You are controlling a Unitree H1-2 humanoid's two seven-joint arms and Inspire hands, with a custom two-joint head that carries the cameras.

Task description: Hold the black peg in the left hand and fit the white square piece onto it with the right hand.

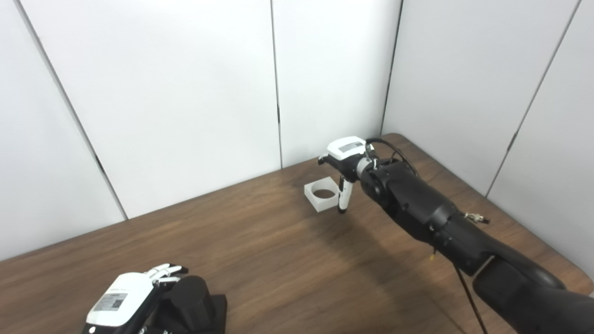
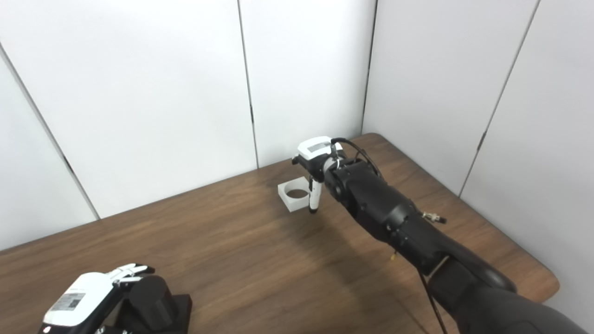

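White square piece (image 1: 320, 194) lies flat on table (image 1: 260, 250), hole facing up, just left of right hand (image 1: 345, 160) fingers (image 1: 343, 197); they hang apart, gripping nothing. Best pinch opposite walls & keep it level; no real long axis. Black peg (image 1: 190, 297) upright on its base, axis vertical, beside left hand (image 1: 125, 297) fingers (image 1: 164, 270); can't tell if they grip it.

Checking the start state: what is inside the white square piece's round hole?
Only bare wooden table shows through the white square piece; no peg. The right hand hides its right edge.
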